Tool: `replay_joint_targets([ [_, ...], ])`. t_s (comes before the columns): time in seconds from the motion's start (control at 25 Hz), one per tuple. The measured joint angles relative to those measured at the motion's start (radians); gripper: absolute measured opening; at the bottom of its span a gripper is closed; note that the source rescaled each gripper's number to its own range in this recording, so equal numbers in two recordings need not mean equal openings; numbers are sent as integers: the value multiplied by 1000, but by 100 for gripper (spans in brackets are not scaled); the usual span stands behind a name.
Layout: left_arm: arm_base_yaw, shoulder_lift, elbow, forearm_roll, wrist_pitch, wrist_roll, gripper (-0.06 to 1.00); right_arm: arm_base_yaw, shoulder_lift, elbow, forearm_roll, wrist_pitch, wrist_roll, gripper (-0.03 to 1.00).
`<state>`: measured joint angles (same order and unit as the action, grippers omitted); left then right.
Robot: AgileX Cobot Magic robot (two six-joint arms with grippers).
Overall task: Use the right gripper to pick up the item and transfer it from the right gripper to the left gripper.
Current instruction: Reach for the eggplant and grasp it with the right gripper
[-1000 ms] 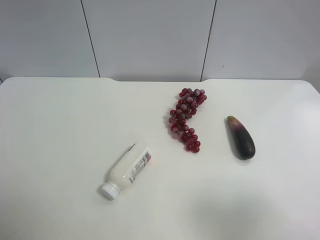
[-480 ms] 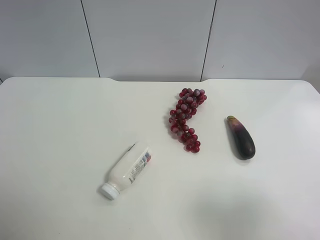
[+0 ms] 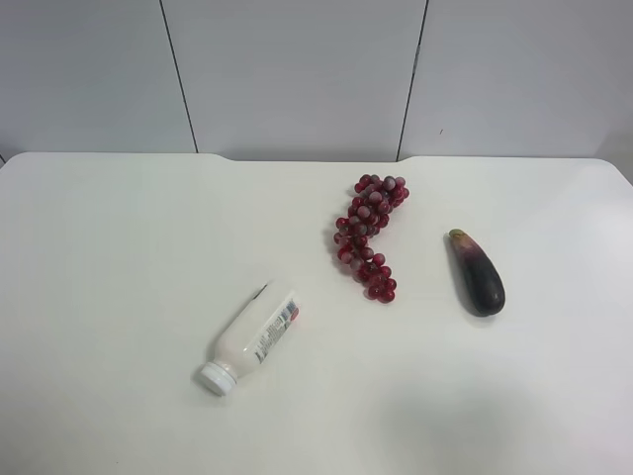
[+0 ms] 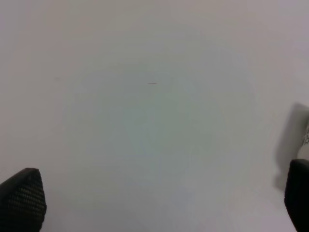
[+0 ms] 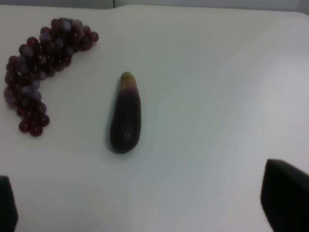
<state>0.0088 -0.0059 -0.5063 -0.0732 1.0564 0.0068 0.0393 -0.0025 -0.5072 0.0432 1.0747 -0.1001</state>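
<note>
Hovering near the eggplant (image 5: 125, 116), right gripper (image 5: 145, 205) spread wide, nothing held.
Next, likely: descend, straddle its middle, close; left gripper (image 4: 159, 200) also spread.

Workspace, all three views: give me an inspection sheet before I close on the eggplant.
Surface: plain white table.
Job's things: eggplant lying flat, untouched, apart from the grapes.
Clutter: red grapes; white bottle on its side.
Grippers: right gripper open, short of the eggplant; left gripper open over bare table.
Cables: nothing seen.
Surroundings: grey panelled wall behind the table.
</note>
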Motion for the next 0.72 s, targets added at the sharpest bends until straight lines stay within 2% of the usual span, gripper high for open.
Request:
replay_joint_targets([
  [0.24, 0, 0, 0, 0, 0, 0, 100, 0, 0, 0, 32, 0, 0, 100],
  [0.4, 0, 0, 0, 0, 0, 0, 100, 0, 36, -38, 26, 18, 42, 100],
  [0.6, 0, 0, 0, 0, 0, 0, 100, 0, 247, -143, -43, 44, 100, 100],
  [0.72, 0, 0, 0, 0, 0, 0, 100, 0, 410, -213, -43, 46, 111, 100],
])
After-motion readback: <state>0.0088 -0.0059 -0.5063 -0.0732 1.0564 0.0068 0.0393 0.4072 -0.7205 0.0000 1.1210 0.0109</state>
